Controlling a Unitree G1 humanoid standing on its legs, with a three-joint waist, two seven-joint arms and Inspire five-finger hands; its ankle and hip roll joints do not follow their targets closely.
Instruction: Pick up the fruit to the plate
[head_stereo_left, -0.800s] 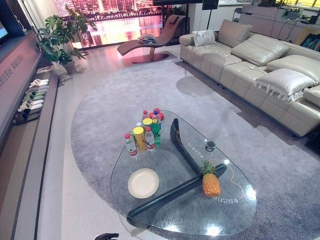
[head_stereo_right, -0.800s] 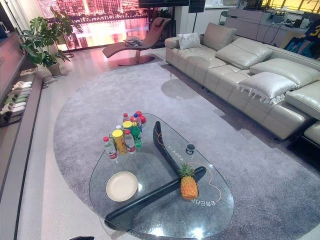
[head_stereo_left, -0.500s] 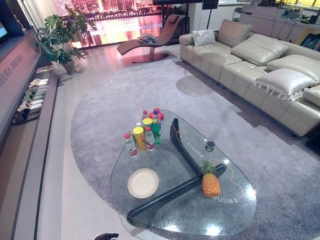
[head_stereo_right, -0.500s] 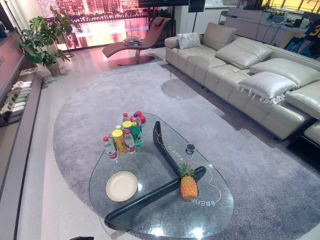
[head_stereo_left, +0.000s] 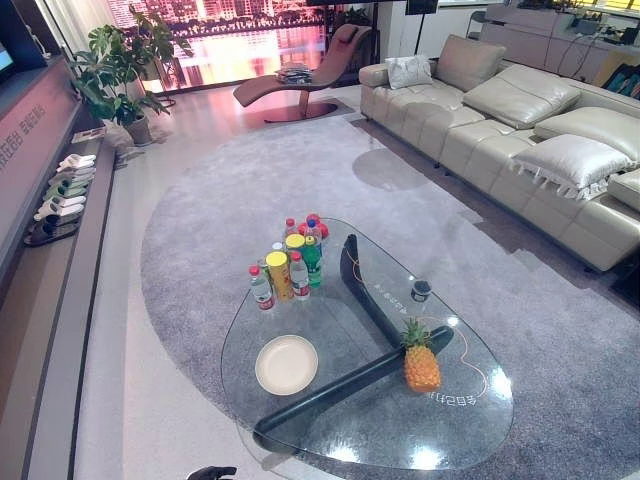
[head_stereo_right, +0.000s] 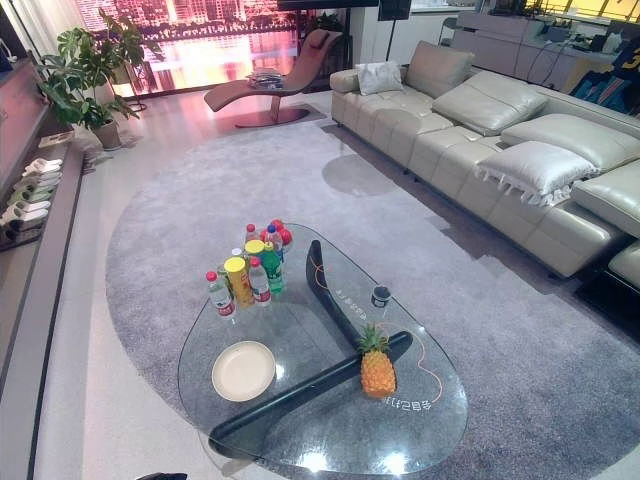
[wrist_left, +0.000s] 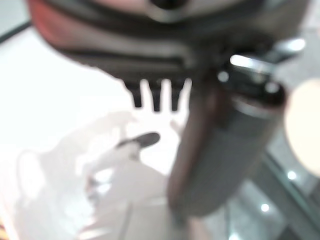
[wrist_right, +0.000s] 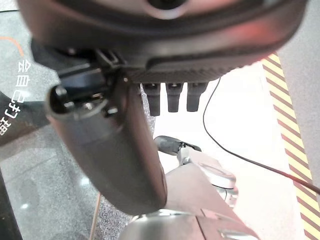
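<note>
The pineapple (head_stereo_left: 421, 362) lies on its side on the glass coffee table (head_stereo_left: 330, 440), on the robot's right side of the dark curved table base (head_stereo_left: 350, 385), while the white plate (head_stereo_left: 286, 365) lies empty on the left side of that base, well apart from the fruit. Behind the plate stands a tight cluster of bottles and cans (head_stereo_left: 288, 262), and a small dark cup (head_stereo_left: 421, 291) sits beyond the pineapple. The right hand (wrist_right: 170, 95) hangs low and away from the table with its fingers straight and nothing between them and the thumb. The left hand (wrist_left: 156, 95) also appears relaxed and empty, though its wrist view is too blurred to be sure of more than short straight fingertips. The task looks not yet begun, and the robot seems to stand back from the table edge, so the main risk is a long reach. The pineapple is long and tapered and could roll under a glancing touch. Its rough skin and leafy crown give poor purchase for a side grasp, so it could slip during the carry and land hard on the glass. The path to the plate runs near the bottles, so a wide swing could knock several over. Set down off-centre, the fruit could overhang the plate's rim and roll off.
</note>
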